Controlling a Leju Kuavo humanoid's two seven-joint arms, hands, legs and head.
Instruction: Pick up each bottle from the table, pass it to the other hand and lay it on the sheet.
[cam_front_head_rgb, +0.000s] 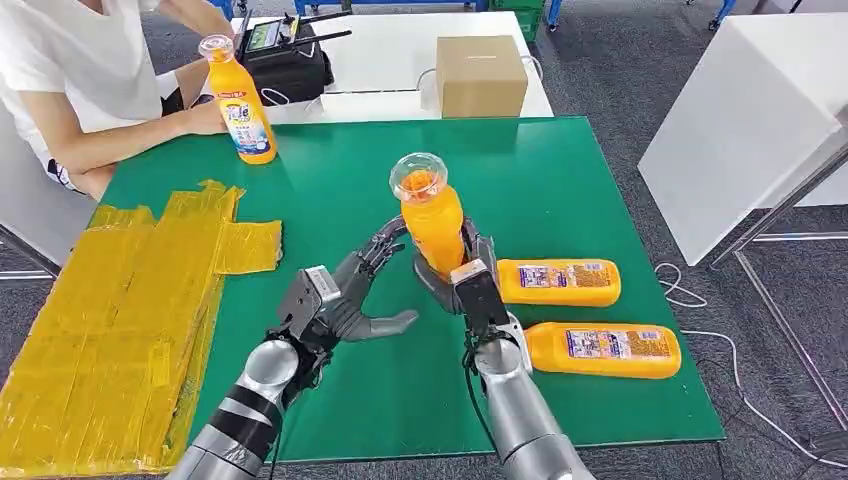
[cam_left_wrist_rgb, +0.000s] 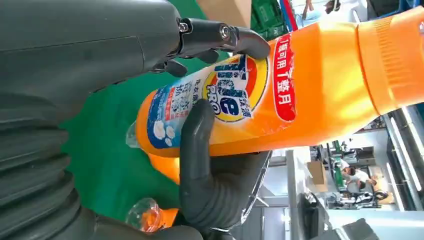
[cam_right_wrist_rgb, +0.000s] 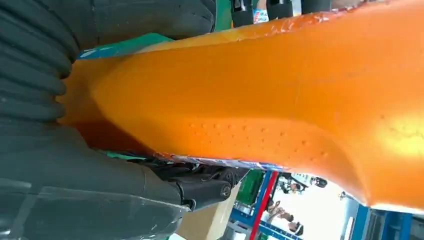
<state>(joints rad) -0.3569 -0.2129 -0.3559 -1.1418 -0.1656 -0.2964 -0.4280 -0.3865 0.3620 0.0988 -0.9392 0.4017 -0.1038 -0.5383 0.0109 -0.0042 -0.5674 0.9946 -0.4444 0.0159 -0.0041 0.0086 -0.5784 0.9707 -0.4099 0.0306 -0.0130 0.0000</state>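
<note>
A glossy orange plastic bottle (cam_front_head_rgb: 432, 225) with a clear cap is being gripped between the matt dark fingers (cam_front_head_rgb: 470, 262) of the right hand (cam_front_head_rgb: 462, 272); its dimpled skin is being shown beside them.

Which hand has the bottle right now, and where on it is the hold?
The right hand grips the upright orange bottle around its lower body. The left hand's fingers reach its side, grip unclear.

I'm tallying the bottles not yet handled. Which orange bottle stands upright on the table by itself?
The bottle by the person's arm, at the mat's far left. One is held by the right hand; two lie flat.
</note>
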